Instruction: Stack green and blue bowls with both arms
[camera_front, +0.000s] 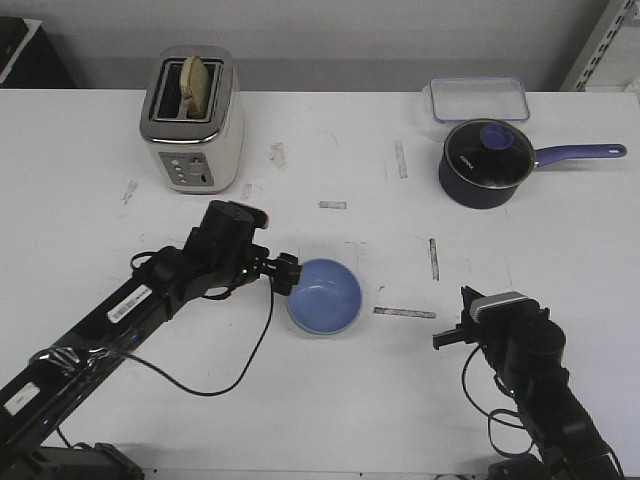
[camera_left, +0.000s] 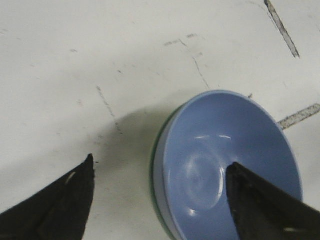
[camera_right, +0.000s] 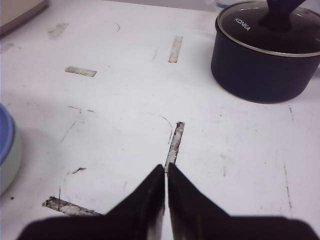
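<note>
The blue bowl (camera_front: 324, 294) sits nested inside the green bowl in the middle of the table. In the left wrist view only a thin green rim (camera_left: 153, 155) shows around the blue bowl (camera_left: 225, 165). In the right wrist view the pale green wall (camera_right: 10, 162) shows under the blue rim (camera_right: 4, 132). My left gripper (camera_front: 286, 273) is open at the bowls' left rim, and in its wrist view (camera_left: 160, 167) one finger is over the blue bowl's inside and the other over bare table. My right gripper (camera_front: 447, 339) is shut and empty (camera_right: 166, 167), well right of the bowls.
A cream toaster (camera_front: 192, 120) with bread stands at the back left. A dark navy saucepan (camera_front: 486, 163) with a glass lid and long handle stands at the back right (camera_right: 265, 55). A clear lidded container (camera_front: 479, 98) lies behind it. Tape marks dot the white table (camera_front: 400, 400).
</note>
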